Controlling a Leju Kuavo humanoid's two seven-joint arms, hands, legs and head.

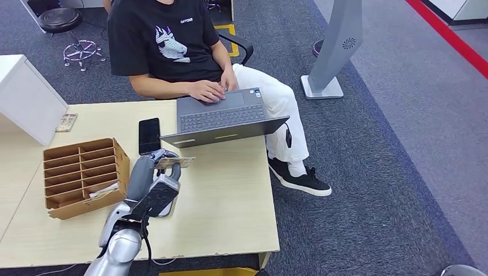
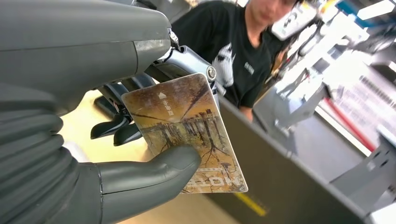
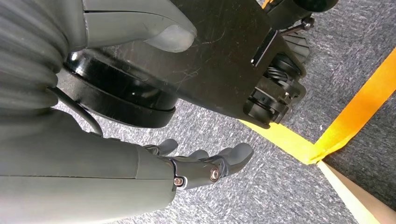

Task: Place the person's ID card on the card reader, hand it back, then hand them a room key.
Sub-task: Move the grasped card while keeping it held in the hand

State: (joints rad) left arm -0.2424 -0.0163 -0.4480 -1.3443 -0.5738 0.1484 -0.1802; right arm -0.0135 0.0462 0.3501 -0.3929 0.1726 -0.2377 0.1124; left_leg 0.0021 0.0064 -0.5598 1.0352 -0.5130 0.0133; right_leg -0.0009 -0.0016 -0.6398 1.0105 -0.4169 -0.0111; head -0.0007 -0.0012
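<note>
The left hand [image 1: 163, 167] holds a card [image 1: 174, 163] above the table [image 1: 230, 201], beside the phone [image 1: 149, 135] and near the person's [image 1: 172, 46] laptop [image 1: 224, 118].

Count on the table [image 1: 241, 218]: one laptop [image 1: 221, 118], one black phone [image 1: 149, 135], one brown compartment box [image 1: 83, 175], one white box [image 1: 26, 98]. One card [image 2: 187, 126] in left hand [image 1: 164, 172]. One person [image 1: 172, 46].

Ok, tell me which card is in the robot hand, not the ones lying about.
The brown tree-printed card, pinched in the left robot hand above the desk. The others lie by the white box and in the cardboard organizer.
</note>
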